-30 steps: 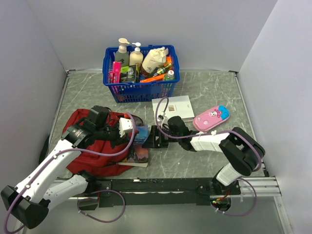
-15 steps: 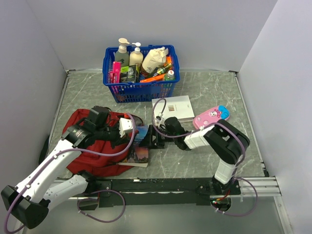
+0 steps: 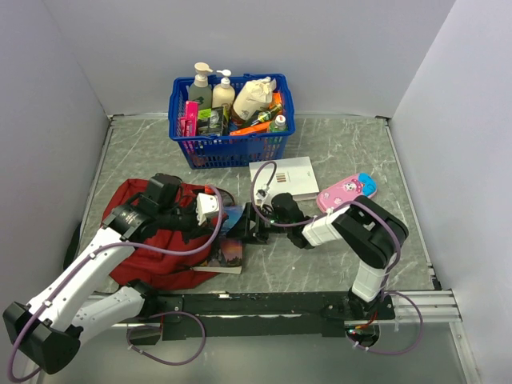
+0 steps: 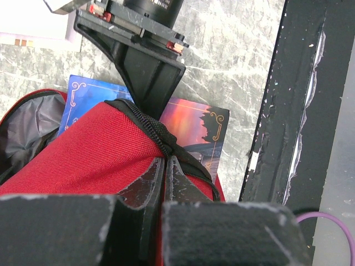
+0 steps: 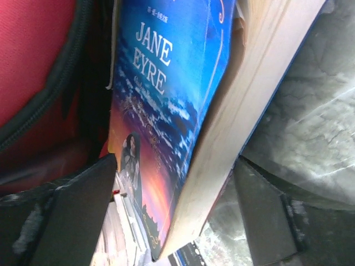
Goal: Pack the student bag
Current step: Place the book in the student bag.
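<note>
The dark-red student bag (image 3: 148,244) lies at the near left, mouth facing right. My left gripper (image 3: 210,210) is shut on the bag's black zipper rim (image 4: 165,145) and holds the mouth up; grey lining (image 4: 30,124) shows inside. A "Jane Eyre" book (image 3: 230,250) lies half inside the mouth, under the raised rim (image 4: 195,124). My right gripper (image 3: 250,225) is at the book's outer end. In the right wrist view its fingers (image 5: 77,213) stand apart with the tilted book (image 5: 166,111) between them. The right gripper (image 5: 172,188) is open.
A blue basket (image 3: 230,148) of bottles stands at the back. A white book (image 3: 286,178) and a pink pencil case (image 3: 346,192) lie right of the middle. A black rail (image 3: 264,302) runs along the near edge, close to the bag (image 4: 294,111).
My right arm has folded in and its gripper has moved left towards the bag's mouth with the book. The left gripper has kept its hold on the rim.
</note>
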